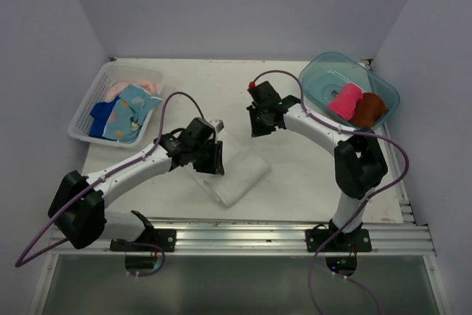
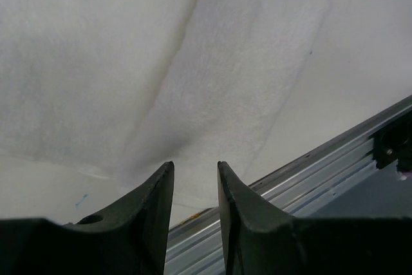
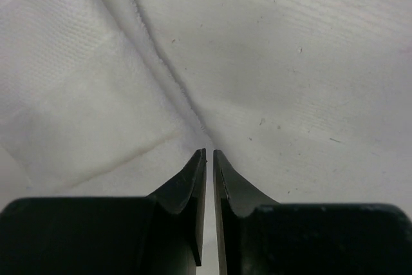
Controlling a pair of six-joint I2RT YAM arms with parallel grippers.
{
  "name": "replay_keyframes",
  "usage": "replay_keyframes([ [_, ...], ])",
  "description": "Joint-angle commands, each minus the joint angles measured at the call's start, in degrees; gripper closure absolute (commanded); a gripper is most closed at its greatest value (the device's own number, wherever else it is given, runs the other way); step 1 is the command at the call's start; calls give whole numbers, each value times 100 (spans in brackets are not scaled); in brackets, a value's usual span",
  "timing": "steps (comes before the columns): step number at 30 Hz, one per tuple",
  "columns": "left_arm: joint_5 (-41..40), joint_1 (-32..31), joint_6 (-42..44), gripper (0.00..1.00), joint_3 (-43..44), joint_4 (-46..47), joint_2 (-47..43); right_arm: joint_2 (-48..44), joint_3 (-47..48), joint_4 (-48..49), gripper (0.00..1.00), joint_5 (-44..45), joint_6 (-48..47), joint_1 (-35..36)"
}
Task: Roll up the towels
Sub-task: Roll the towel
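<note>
Left claw [image 2: 195, 165] ajar over white towel [image 2: 238, 75], right claw [image 3: 209, 152] almost closed

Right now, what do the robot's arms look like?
The left arm and the right arm are both smooth white tubes joined by chunky black joints. Each one trails a thin purple cable. The left gripper and the right gripper each have two tapered black fingers. There's a small red tip by the right wrist.
</note>
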Motion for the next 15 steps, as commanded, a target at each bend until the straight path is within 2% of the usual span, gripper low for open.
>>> replay_keyframes([
  [1,-512,26,301,63,810,-725,-314,-744,126,-257,86,288,110,-40],
  [5,-617,8,389,62,943,-805,-235,-1596,-550,-90,82,272,770,-128],
  [8,-644,-166,442,57,935,-743,-208,-2282,-1505,278,68,19,1418,-136],
  [9,-714,-246,477,53,934,-700,-200,-2458,-1762,541,57,-35,1613,-136],
  [11,-986,-622,529,48,961,-681,-147,-2889,-2623,980,49,-394,2307,-119],
  [12,-1056,-746,565,43,978,-742,-121,-3003,-2913,1531,44,-762,2544,-93],
  [13,-1275,-861,582,40,996,-769,-112,-3213,-3447,1780,42,-861,3025,-49],
  [15,-1294,-958,626,34,979,-804,-103,-3303,-3828,2272,36,-784,3380,231],
])
